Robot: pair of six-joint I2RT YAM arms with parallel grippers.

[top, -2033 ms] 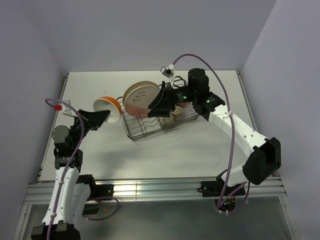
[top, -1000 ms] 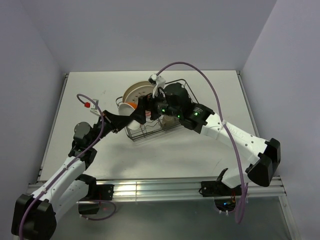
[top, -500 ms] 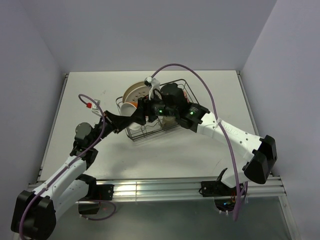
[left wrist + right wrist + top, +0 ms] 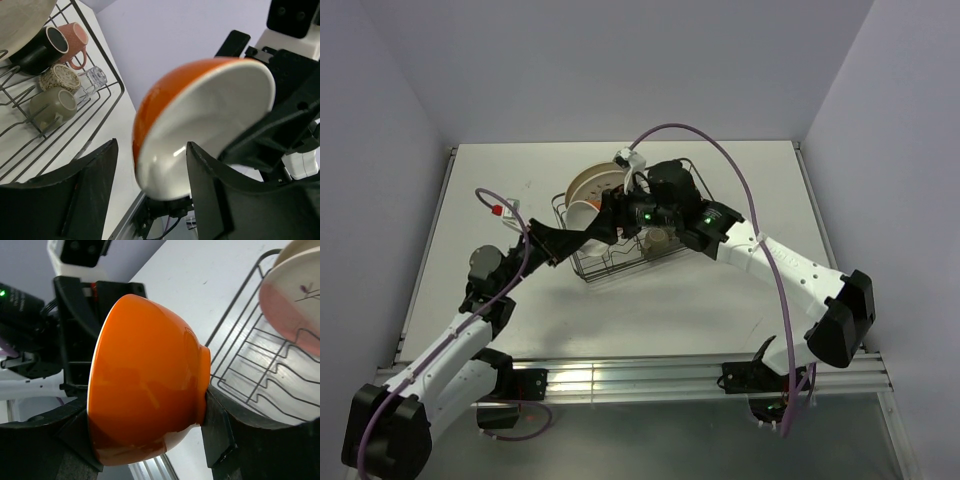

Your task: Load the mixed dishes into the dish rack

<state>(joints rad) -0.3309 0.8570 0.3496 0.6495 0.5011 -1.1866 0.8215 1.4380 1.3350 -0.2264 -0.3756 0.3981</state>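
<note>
The small orange-and-white bowl (image 4: 145,385) hangs in the air over the 9 o'clock end of the black wire dish rack (image 4: 620,262), above the white counter (image 4: 500,190) and not yet inside the basket. It is tipped on edge. Its orange outside faces the right wrist camera and its white hollow faces the left one.

The right gripper (image 4: 147,407) has it. One finger lies against the foot ring and the other against the rim side, so the bowl fills the whole space between the jaws.

The left gripper (image 4: 152,165) reaches in from 8 o'clock, its jaws fairly wide on either side of the bowl's lower rim. A strip of daylight shows between one finger and the orange wall, while the other finger overlaps the rim. These jaws are not clamping it.

Inside the rack, a pink-tinted plate (image 4: 290,300) stands on edge in the wavy dividers toward 10 o'clock, with a second cream plate (image 4: 300,251) just behind it. At the 3 o'clock end a pink mug (image 4: 75,36), a dark-lined mug (image 4: 42,50), an olive mug (image 4: 52,106) and a clear glass (image 4: 95,77) sit close together.
</note>
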